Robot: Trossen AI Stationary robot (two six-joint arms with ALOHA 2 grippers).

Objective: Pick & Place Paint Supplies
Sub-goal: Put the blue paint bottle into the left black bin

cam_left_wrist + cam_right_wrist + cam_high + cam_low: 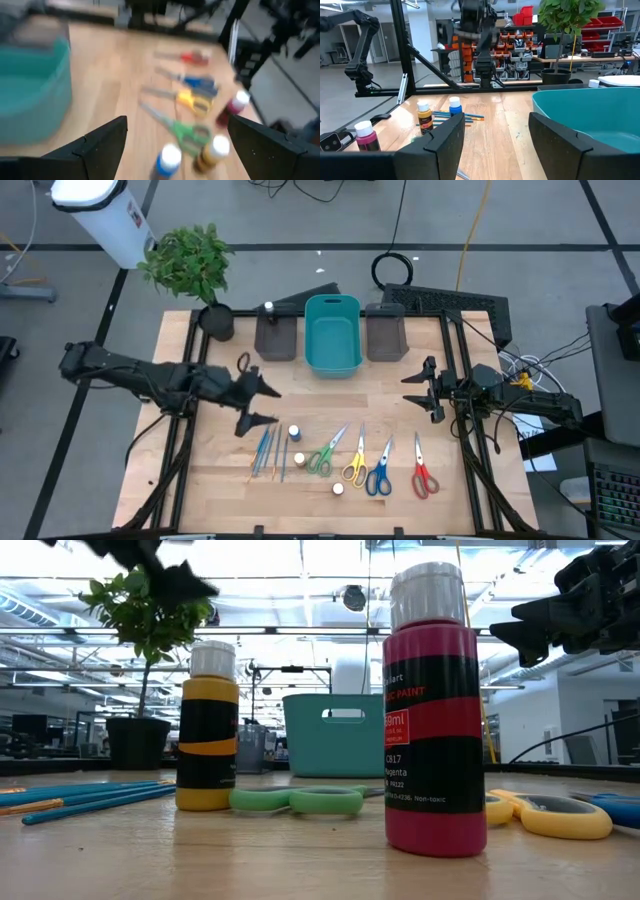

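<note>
The paint supplies lie on the near half of the wooden table. Thin brushes are at the left. A blue bottle, a yellow bottle and a magenta bottle stand upright. Green, yellow, blue and red scissors lie flat in a row. My left gripper hangs open above the table, just to the far left of the brushes, pointing toward the table's right, with nothing between its fingers. My right gripper waits open at the table's right, pointing left.
A teal bin stands at the far middle, with a dark grey bin on its left and another on its right. A potted plant sits at the far left corner. Bare wood lies between the bins and the supplies.
</note>
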